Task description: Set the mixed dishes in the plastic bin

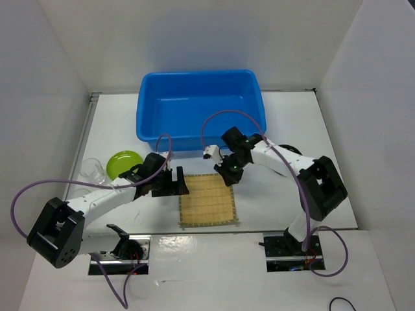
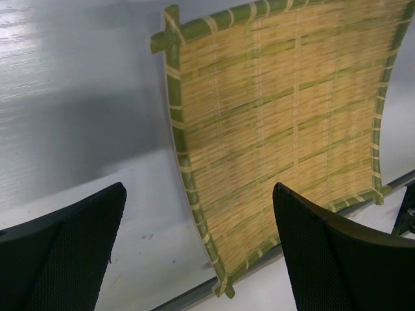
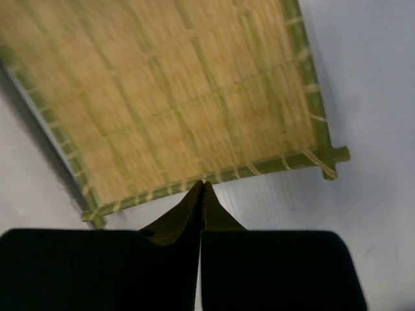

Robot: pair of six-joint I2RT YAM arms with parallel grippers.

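From above, the blue bin [image 1: 201, 107] stands at the far side of the worktop [image 1: 295, 120], and its inside shows only bare blue floor. All the dishes lie outside it. The mat [image 1: 207, 199] lies flat on the worktop just in front of the bin, between the two arms. The green plate [image 1: 123, 163] sits near the bin's near left corner, with the cup [image 1: 91, 170] close beside it on the left. The left arm runs across in front of both. A black plate [image 1: 292, 149] shows only as a dark edge behind the right arm. The left tool [image 1: 176, 183] is beside the mat's left far corner with its fingers spread wide and nothing between them. The right tool [image 1: 228, 176] is at the mat's right far corner, its fingers pressed together.

The left wrist view shows the left tool [image 2: 200, 191] wide open. Its two dark fingers [image 2: 65, 253] frame a green-edged side of the mat [image 2: 279, 129] on the grey-white worktop [image 2: 78, 97].

In the right wrist view, the right tool [image 3: 201, 188] is fully closed on nothing. Its tip is at the edge strip of the mat [image 3: 181, 97], but I cannot tell whether it touches. Bare worktop [image 3: 369, 78] lies beside that corner.
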